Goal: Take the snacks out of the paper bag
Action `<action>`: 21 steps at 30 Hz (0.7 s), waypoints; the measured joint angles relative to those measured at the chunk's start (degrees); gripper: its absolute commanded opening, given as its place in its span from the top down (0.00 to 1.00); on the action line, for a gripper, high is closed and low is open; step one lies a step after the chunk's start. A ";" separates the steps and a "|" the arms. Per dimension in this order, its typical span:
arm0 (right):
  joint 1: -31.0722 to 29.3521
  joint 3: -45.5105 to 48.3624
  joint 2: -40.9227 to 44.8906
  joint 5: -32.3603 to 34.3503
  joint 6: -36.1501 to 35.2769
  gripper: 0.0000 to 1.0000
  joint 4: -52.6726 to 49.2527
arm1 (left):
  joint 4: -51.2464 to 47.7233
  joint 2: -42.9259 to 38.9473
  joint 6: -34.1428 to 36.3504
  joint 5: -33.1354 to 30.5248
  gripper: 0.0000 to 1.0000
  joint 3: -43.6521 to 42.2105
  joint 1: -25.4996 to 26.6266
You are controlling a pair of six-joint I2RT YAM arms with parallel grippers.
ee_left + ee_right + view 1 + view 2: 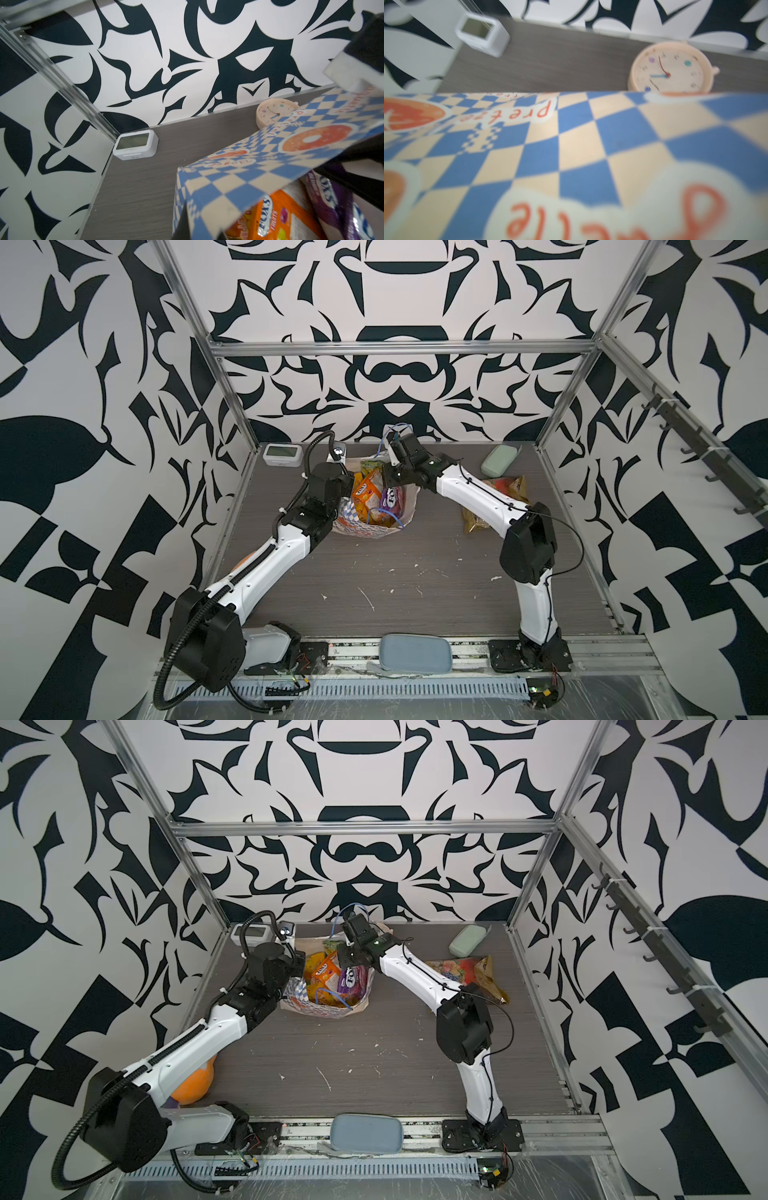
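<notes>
- The paper bag (365, 533) stood open at the back-middle of the table (415, 572), between the two arms; its blue-and-cream checked band carried orange ring-shaped pastry pictures and the word "Pretzel" in orange.
- The left gripper (345, 486) was clamped on the bag's left rim: in the left wrist view, the checked paper ran between its dark fingertips at the bottom edge.
- The right gripper (391, 472) was closed at the bag's far right rim beside a blue cord handle (395, 431); I could not tell whether it pinched paper.
- Inside the bag, an orange packet (276, 218) read "FOX'S FRUITS" and a purple packet (328, 199) read "FOX'S".
- A clear multicoloured candy pack (455, 969) and a yellow-orange packet (490, 979) lay out on the table to the right, their print too small to read.
- A white digital clock (135, 145) showed a blank screen.
</notes>
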State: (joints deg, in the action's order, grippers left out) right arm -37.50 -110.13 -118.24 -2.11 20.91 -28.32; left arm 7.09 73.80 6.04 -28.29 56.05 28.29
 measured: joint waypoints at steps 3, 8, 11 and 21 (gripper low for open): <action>2.23 0.24 0.02 -5.81 1.84 1.00 2.60 | -0.11 -0.55 -0.07 1.88 1.00 -0.20 -0.04; 4.96 3.04 1.33 -13.57 5.51 1.00 6.91 | -1.27 -2.93 -0.61 5.27 1.00 -1.38 -0.07; 5.73 3.76 2.27 -16.22 6.38 1.00 7.93 | -2.34 -4.57 -1.05 7.10 1.00 -2.27 0.00; 5.14 7.56 9.99 -18.91 7.50 1.00 8.90 | -1.75 -6.25 -1.07 7.80 1.00 -6.08 1.64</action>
State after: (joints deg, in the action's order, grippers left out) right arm -32.36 -102.56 -108.25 -21.02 28.40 -19.42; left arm 5.34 67.55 4.97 -20.49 49.98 29.93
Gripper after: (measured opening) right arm 0.051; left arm 0.038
